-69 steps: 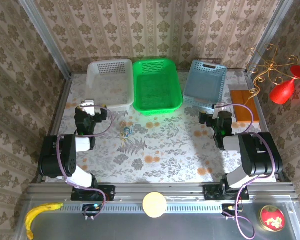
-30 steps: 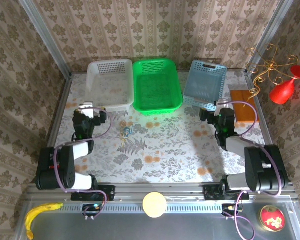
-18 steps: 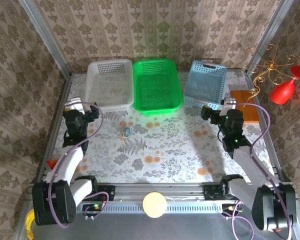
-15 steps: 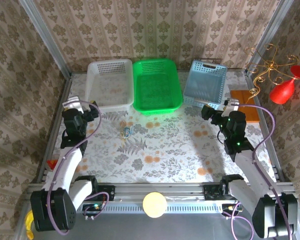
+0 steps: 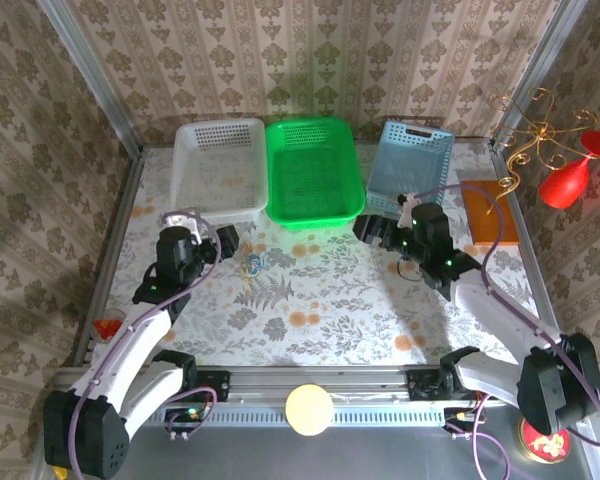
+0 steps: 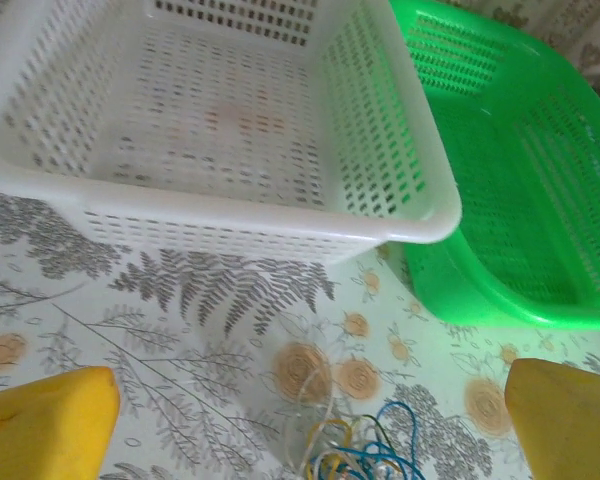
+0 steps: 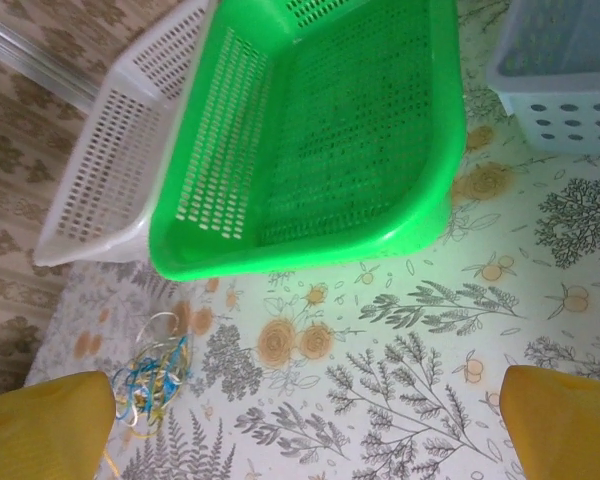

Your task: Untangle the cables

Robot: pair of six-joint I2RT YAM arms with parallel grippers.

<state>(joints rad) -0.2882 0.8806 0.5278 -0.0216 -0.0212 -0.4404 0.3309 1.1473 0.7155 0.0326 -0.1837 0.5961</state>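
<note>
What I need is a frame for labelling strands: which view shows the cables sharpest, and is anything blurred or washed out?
Top external: the cables are a tiny, unresolved clump under even light. Left wrist: strands closest but cropped at the bottom edge. Right wrist: whole tangle visible, fairly sharp; yellow fingertips out of focus.

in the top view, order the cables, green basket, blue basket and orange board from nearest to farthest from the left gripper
From the left gripper:
1. cables, just to its right, slightly nearer the arm bases
2. green basket, back centre
3. blue basket, back right
4. orange board, far right edge
</note>
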